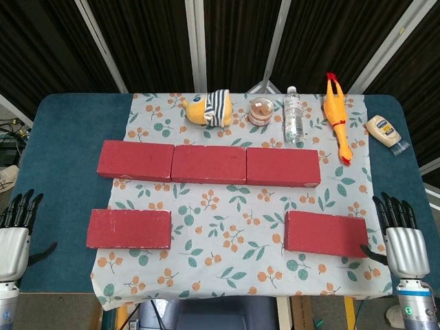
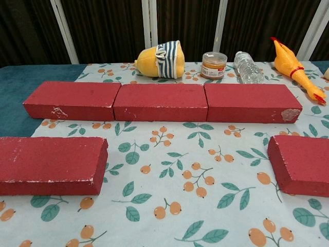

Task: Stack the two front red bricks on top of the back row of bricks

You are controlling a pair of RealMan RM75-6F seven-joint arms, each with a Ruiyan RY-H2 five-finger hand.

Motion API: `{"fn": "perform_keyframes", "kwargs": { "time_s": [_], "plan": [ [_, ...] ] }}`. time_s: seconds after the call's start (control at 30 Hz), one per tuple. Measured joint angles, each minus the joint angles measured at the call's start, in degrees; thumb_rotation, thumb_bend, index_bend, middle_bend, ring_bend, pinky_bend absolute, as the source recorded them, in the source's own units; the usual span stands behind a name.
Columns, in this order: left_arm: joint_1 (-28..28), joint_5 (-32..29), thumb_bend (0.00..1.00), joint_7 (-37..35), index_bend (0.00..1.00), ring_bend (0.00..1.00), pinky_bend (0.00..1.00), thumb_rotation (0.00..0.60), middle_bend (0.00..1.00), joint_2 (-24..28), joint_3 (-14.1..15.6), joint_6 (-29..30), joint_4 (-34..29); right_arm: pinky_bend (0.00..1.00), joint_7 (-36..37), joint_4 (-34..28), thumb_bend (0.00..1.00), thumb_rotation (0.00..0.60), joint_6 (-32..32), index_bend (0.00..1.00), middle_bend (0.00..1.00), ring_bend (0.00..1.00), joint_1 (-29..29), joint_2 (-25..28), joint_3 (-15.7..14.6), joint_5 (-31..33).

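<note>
Beside the front bricks [image 1: 129, 229], left hand [image 1: 15, 230] and right hand [image 1: 403, 237] rest empty, fingers apart.

Head view overhead; chest view low, nearer the bricks [image 2: 160, 102].

Chest view crops both front bricks [image 2: 49, 164] at its edges; jar [image 2: 214, 65] label unreadable.

Red bricks [image 1: 209, 165], leaf-and-orange-fruit patterned cloth [image 1: 234, 227], teal table [image 1: 62, 137], yellow rubber chicken [image 1: 337, 113]
</note>
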Motion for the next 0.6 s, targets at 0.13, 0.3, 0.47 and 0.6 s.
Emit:
{"fn": "perform_keyframes", "kwargs": {
  "time_s": [0.13, 0.3, 0.47, 0.6],
  "plan": [
    [0.08, 0.35, 0.0, -0.26, 0.0, 0.0, 0.16, 0.6, 0.0, 0.05, -0.01, 0.32, 0.17, 0.0, -0.19, -0.04, 0.11, 0.6, -0.06, 0.0, 0.0, 0.0, 0.02, -0.06, -0.01, 0.05],
    [-0.16, -0.18, 0.0, -0.35, 0.0, 0.0, 0.16, 0.6, 0.0, -0.05, -0.31, -0.14, 0.42, 0.0, -0.8, -0.12, 0.11, 0.6, -0.77, 0.0, 0.0, 0.0, 0.13, -0.14, -0.09, 0.55],
    [-0.41, -0.05, 0.0, -0.46, 0.0, 0.0, 0.16, 0.6, 0.0, -0.01, -0.31, -0.51, 0.39, 0.0, -0.36, -1.73, 0.11, 0.6, -2.24, 0.0, 0.0, 0.0, 0.24, 0.63, -0.97, 0.59],
    [-0.4, -0.6, 0.0, -0.69, 0.0, 0.0, 0.16, 0.6, 0.0, 0.19, -0.36, -0.8, 0.38, 0.0, 0.56, -3.47, 0.11, 0.6, -4.28, 0.0, 0.0, 0.0, 0.34, 2.06, -2.33, 0.26]
  ]
}}
